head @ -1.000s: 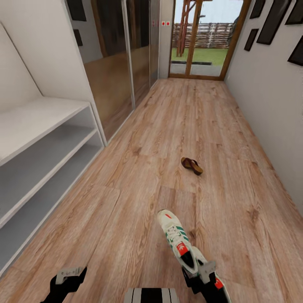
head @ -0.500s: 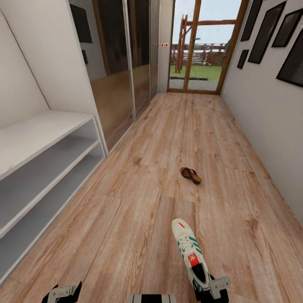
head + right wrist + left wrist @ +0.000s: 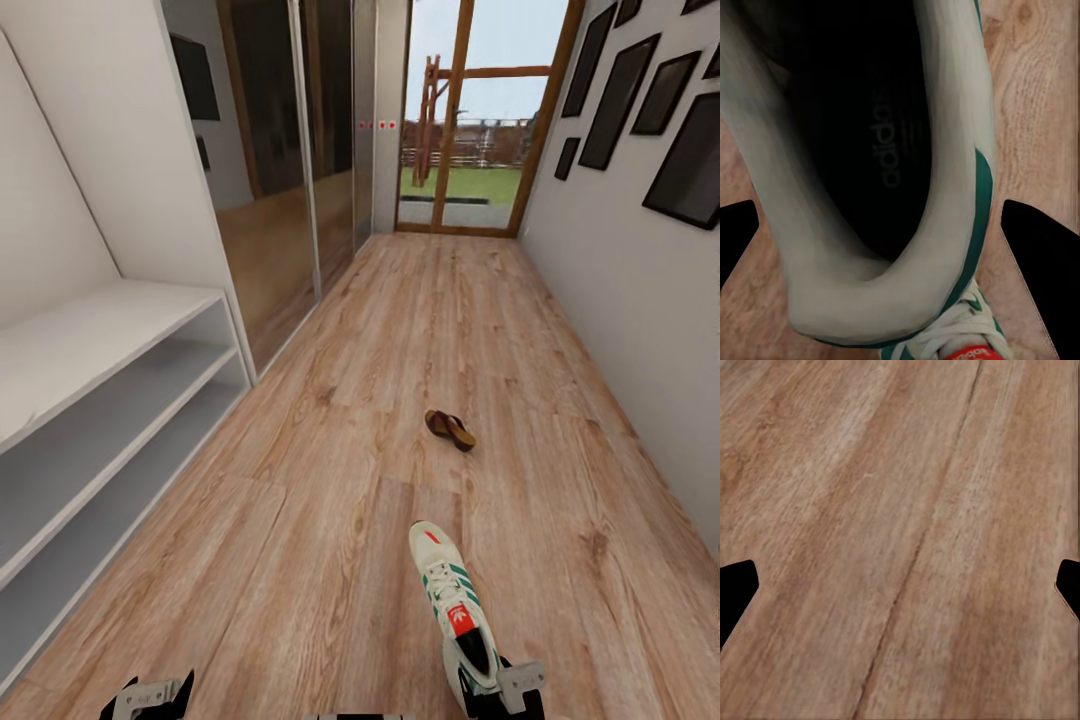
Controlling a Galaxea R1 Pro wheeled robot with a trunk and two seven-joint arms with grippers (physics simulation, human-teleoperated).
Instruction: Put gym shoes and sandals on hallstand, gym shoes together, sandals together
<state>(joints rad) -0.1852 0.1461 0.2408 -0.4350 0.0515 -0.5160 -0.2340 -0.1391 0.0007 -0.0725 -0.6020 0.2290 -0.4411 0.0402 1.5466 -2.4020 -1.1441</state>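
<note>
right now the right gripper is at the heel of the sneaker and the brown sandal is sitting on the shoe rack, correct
Not quite. The brown sandal lies on the wood floor mid-corridor, not on the shoe rack, as the head view shows. The right gripper is indeed at the sneaker's heel.

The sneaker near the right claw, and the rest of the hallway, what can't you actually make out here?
- Gym shoe: heel cut off by the head view's bottom edge, behind the right claw.
- Right claw's grip: in the wrist view its fingers flank the shoe opening, but contact is unclear.
- Left claw: mostly cut off by that edge in the head view.
- Sandal: too small for detail.
- Hallstand: cropped at the left edge.
</note>
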